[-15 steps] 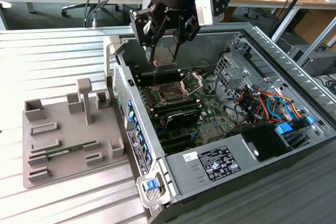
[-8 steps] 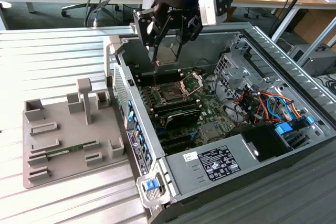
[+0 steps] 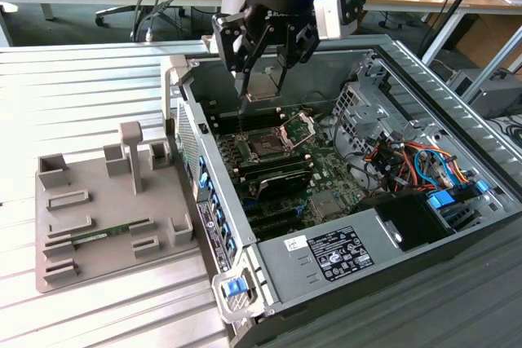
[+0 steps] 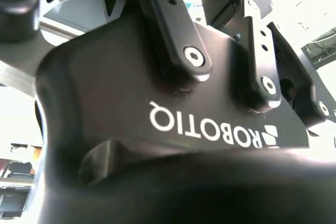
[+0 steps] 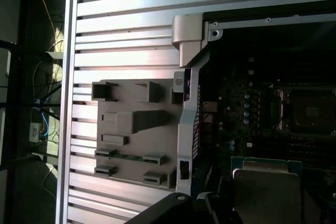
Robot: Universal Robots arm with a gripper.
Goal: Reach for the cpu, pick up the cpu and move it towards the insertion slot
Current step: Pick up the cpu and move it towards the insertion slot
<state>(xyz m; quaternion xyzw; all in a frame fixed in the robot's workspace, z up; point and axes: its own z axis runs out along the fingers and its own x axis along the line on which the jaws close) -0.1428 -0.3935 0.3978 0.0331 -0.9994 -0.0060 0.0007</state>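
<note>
While its fingers (image 3: 245, 79) are being pressed against opposite edges of the cpu (image 3: 263, 85), the gripper (image 3: 261, 89) is being held above the open computer case (image 3: 424, 79), with the chip being kept well above the insertion slot (image 3: 267, 148) on the motherboard (image 3: 314, 177); the grey tray (image 3: 98, 226) is lying beside the case.

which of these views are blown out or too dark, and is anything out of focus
Second wrist view: the background behind the hand's black body is blown out to white, and the near dark mass along the lower edge is out of focus. First wrist view: the inside of the computer case is very dark while the ribbed metal table is bright. Exterior view: the table at left is washed out to near white, with the cpu in the hand clearly seen.
</note>
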